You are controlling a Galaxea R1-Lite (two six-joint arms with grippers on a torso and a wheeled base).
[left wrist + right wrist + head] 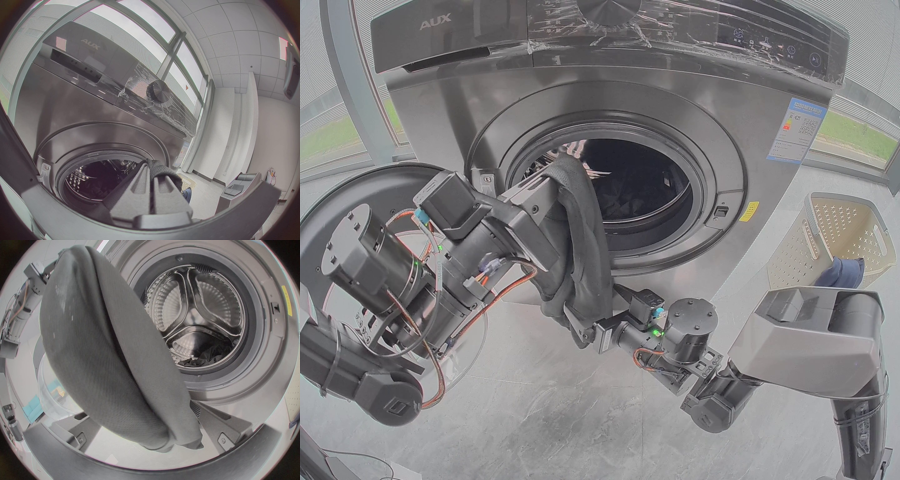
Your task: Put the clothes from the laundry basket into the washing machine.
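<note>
Head view is showing the left gripper (548,181) clamping a dark garment (586,250) at the opening of the washing machine (687,106). Right wrist view is adding the right gripper (140,416) spread wide below, and clothes (209,357) lying in the drum (203,299).

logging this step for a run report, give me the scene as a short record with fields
washer: washing machine, door swung open on the robot's left
drum: dark clothes lie at its bottom
left gripper: shut on the top of a dark garment, at the drum's mouth
right gripper: open, at the garment's hanging lower end
basket: laundry basket beside the machine on the robot's right, a blue garment inside
</note>
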